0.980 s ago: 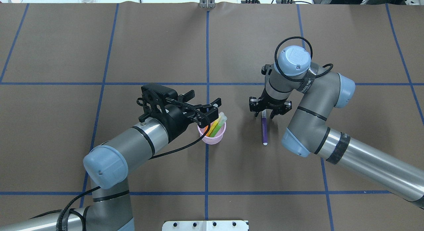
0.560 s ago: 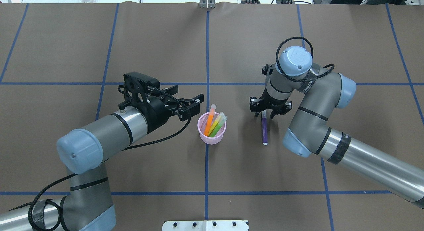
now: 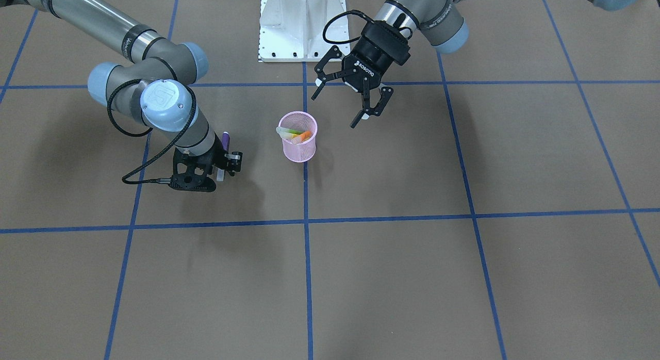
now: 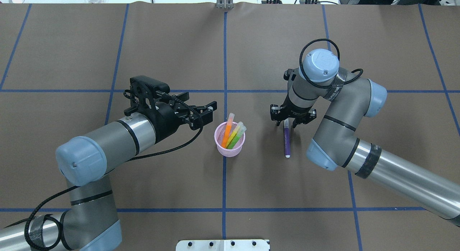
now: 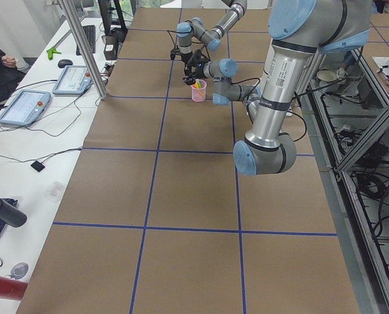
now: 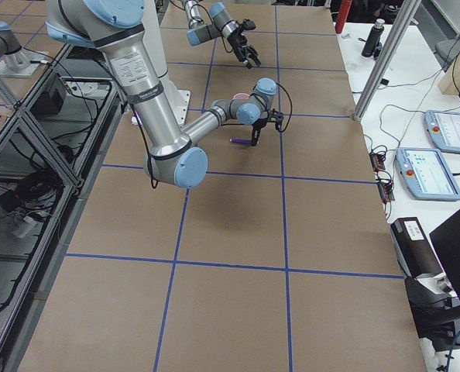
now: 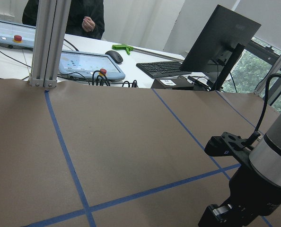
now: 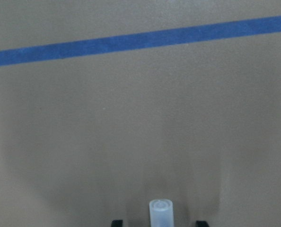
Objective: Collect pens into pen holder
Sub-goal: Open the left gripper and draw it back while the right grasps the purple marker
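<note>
The pink mesh pen holder [image 4: 230, 147] [image 3: 299, 143] stands near the table's middle. An orange pen [image 4: 226, 131], a yellow pen [image 4: 234, 133] and a green pen [image 4: 238, 137] lean inside it. A purple pen [image 4: 286, 142] [image 6: 240, 140] lies flat on the table to its right. My right gripper [image 4: 286, 125] [image 3: 220, 170] is low and open, with its fingers on either side of that pen's pale cap [image 8: 160, 213] and apart from it. My left gripper [image 4: 209, 114] [image 3: 334, 111] hovers open and empty just left of the holder.
Blue tape lines cross the brown table cover. The white robot base plate [image 3: 301, 25] sits at my edge. Monitors, keyboards and a seated person [image 7: 67, 14] are beyond the far edge. The right arm's elbow [image 4: 323, 155] hangs low near the purple pen.
My left gripper has pulled back left from over the holder, open, and the orange pen now stands in the cup. The right gripper has barely moved.
</note>
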### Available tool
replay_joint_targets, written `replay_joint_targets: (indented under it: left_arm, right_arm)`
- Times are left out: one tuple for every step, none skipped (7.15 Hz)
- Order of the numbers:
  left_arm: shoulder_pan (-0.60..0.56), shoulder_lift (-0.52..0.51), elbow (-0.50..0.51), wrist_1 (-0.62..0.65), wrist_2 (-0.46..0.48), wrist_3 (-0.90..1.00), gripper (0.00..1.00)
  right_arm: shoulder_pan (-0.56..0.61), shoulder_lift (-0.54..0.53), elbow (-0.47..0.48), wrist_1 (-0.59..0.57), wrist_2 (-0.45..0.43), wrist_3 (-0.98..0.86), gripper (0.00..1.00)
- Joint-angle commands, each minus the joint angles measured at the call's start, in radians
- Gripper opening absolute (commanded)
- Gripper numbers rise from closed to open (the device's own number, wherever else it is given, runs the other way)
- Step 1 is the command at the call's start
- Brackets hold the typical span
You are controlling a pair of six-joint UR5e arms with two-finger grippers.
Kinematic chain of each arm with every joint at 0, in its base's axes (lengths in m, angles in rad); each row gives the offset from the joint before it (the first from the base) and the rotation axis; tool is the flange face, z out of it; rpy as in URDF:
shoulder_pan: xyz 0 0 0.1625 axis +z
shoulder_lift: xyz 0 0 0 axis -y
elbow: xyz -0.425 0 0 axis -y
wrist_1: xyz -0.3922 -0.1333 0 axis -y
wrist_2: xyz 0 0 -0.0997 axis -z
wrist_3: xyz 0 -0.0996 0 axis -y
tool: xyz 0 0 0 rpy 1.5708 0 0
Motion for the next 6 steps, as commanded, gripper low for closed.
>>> replay_joint_targets:
  left_arm:
    - [-0.001, 0.002, 0.0, 0.0, -0.001, 0.0, 1.0]
    - [-0.001, 0.002, 0.0, 0.0, -0.001, 0.0, 1.0]
    - [-0.001, 0.002, 0.0, 0.0, -0.001, 0.0, 1.0]
    - [-0.001, 0.008, 0.0, 0.0, -0.001, 0.0, 1.0]
    - [-0.001, 0.009, 0.0, 0.0, -0.001, 0.0, 1.0]
    - [-0.001, 0.009, 0.0, 0.0, -0.001, 0.0, 1.0]
  right_arm:
    - [0.0, -0.002, -0.001, 0.0, 0.0, -0.001, 0.54]
    - [-0.001, -0.002, -0.002, 0.0, 0.0, -0.001, 0.52]
    - [0.0, -0.002, -0.002, 0.0, 0.0, -0.001, 0.43]
    - [0.0, -0.002, -0.002, 0.001, 0.0, -0.003, 0.27]
    - [0.0, -0.002, -0.002, 0.001, 0.0, -0.003, 0.13]
    - [0.0, -0.002, -0.002, 0.0, 0.0, -0.003, 0.02]
